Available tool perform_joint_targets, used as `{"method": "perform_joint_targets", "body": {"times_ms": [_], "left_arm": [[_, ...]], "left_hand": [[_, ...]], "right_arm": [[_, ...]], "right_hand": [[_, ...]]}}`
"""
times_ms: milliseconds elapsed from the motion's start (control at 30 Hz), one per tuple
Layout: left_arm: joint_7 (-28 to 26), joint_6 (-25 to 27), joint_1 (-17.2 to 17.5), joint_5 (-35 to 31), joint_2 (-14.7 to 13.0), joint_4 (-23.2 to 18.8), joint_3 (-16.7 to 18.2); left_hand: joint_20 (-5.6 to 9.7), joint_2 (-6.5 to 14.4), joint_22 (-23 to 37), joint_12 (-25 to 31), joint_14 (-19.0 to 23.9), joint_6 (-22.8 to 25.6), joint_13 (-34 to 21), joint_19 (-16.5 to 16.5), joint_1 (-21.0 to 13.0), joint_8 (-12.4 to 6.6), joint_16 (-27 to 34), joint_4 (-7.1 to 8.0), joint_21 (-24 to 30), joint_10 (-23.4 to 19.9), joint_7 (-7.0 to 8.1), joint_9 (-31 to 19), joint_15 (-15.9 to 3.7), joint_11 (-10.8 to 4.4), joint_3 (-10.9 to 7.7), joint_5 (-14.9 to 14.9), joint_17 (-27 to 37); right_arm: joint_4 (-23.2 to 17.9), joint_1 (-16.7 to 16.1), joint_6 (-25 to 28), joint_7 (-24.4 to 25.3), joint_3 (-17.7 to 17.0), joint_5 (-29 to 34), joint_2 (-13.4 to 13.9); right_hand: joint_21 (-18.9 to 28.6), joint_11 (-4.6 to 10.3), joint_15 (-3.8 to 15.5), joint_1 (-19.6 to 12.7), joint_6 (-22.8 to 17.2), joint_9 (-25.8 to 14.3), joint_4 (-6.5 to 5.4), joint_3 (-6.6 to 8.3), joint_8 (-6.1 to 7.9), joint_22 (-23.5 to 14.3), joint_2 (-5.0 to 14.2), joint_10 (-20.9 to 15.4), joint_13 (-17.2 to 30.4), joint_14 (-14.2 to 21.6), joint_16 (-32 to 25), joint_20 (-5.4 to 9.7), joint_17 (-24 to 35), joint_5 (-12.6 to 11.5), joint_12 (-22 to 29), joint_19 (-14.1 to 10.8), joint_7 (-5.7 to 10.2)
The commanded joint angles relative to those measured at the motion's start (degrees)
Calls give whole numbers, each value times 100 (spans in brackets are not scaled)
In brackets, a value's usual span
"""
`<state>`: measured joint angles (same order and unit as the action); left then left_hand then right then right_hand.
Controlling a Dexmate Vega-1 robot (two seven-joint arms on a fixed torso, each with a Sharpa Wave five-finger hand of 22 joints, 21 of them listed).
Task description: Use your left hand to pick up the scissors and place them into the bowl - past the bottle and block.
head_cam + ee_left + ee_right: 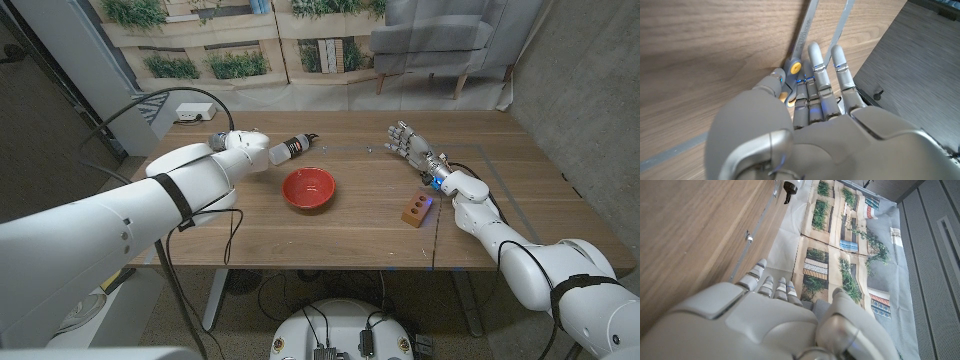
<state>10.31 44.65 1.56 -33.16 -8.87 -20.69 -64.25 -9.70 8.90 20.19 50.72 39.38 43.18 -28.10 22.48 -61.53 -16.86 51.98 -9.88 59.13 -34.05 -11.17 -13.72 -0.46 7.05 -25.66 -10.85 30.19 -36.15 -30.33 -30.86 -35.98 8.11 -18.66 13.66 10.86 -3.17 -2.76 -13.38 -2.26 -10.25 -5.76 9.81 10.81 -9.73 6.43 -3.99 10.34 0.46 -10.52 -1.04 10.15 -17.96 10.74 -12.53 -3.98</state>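
The scissors [805, 30] lie on the wood near the table's edge, their two grey blades closed together at a yellow pivot. My left hand [815, 100] covers the handles, with straight fingers [816, 65] over them and the thumb beside the pivot. Whether it grips them cannot be told. In the head view my left hand [243, 143] is at the back left, next to the lying bottle [290, 150]. The red bowl [308, 188] stands empty mid-table. The block [416, 208] lies to its right. My right hand [405, 140] is raised, fingers spread, holding nothing.
The wooden table [360, 240] ends just behind my left hand, and a white power strip [196, 113] lies on the table's back left corner. A small metal bit [368, 149] lies near the right hand. The bottle's black cap [790, 186] points toward the table's middle.
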Motion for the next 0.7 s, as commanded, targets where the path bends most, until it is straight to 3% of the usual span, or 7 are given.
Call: {"method": "perform_joint_targets", "body": {"times_ms": [33, 100, 267, 300, 433, 600, 700], "left_arm": [[-546, -56, 160, 256, -78, 32, -453], [-577, 7, 180, 227, -69, 30, -480], [-813, 295, 268, 114, -22, 1, -378], [-858, 362, 287, 77, -12, -12, -342], [-887, 679, 374, -136, -33, -197, -181], [-391, 1231, 767, -608, -757, -1783, -16], [-221, 1326, 912, -827, -983, -2278, 91]], "left_hand": [[207, 19, 29, 166, 791, 1280, -186, 334, -304, -336, 291, -27, 404, -1344, 409, -172, -730, -870, -195, -56, 273], [294, 10, 35, 222, 984, 1345, -270, 468, -382, -383, 399, -23, 563, -1533, 414, -223, -820, -954, -244, -48, 386], [500, 6, 36, 314, 1357, 1381, -462, 669, -424, -425, 527, 35, 837, -1774, 403, -315, -1027, -935, -310, 28, 563], [553, 10, 36, 356, 1456, 1358, -522, 699, -432, -427, 546, 44, 906, -1881, 391, -343, -1050, -1001, -333, 54, 604], [571, 34, 34, 378, 1490, 1323, -609, 681, -467, -433, 524, 46, 985, -1935, 354, -387, -1073, -1077, -383, 74, 659], [593, 36, 30, 396, 1510, 1369, -725, 629, -469, -488, 477, 69, 1069, -1958, 340, -454, -1094, -1109, -424, 81, 716], [601, 31, 26, 413, 1535, 1371, -798, 612, -463, -517, 451, 82, 1123, -1986, 331, -501, -1093, -1120, -444, 80, 750]], "right_arm": [[280, 175, -136, -28, -10, 114, -61], [268, 170, -147, -35, -11, 125, -57], [19, 35, -88, 9, -20, 127, -22], [-55, -3, -57, 26, -19, 125, -11], [-287, -124, 28, 65, -10, 108, 26], [-485, -233, 80, 105, 11, 91, 70], [-606, -297, 123, 136, 21, 75, 95]], "right_hand": [[40, 22, -6, 24, -41, -23, 14, -9, 14, -14, -5, -44, 11, 46, -35, 3, 14, -38, 17, -56, 1], [40, 14, -6, 25, -45, -23, 15, -9, 15, -14, -6, -48, 11, 46, -35, 4, 14, -39, 18, -57, -1], [39, 16, -6, 28, -44, -23, 16, -10, 14, -14, -6, -48, 11, 49, -35, 2, 14, -40, 17, -59, -1], [39, 11, -6, 28, -44, -23, 16, -11, 14, -14, -6, -48, 11, 49, -34, 2, 14, -41, 17, -58, -4], [38, 12, -8, 30, -43, -23, 18, -11, 13, -14, -6, -48, 11, 51, -34, 1, 14, -42, 16, -59, -3], [38, 10, -5, 32, -36, -23, 19, -12, 10, -14, -7, -46, 11, 50, -32, 3, 14, -43, 14, -60, -2], [37, 9, -6, 34, -36, -23, 19, -13, 10, -14, -7, -47, 11, 50, -32, 3, 14, -44, 14, -59, -3]]}}
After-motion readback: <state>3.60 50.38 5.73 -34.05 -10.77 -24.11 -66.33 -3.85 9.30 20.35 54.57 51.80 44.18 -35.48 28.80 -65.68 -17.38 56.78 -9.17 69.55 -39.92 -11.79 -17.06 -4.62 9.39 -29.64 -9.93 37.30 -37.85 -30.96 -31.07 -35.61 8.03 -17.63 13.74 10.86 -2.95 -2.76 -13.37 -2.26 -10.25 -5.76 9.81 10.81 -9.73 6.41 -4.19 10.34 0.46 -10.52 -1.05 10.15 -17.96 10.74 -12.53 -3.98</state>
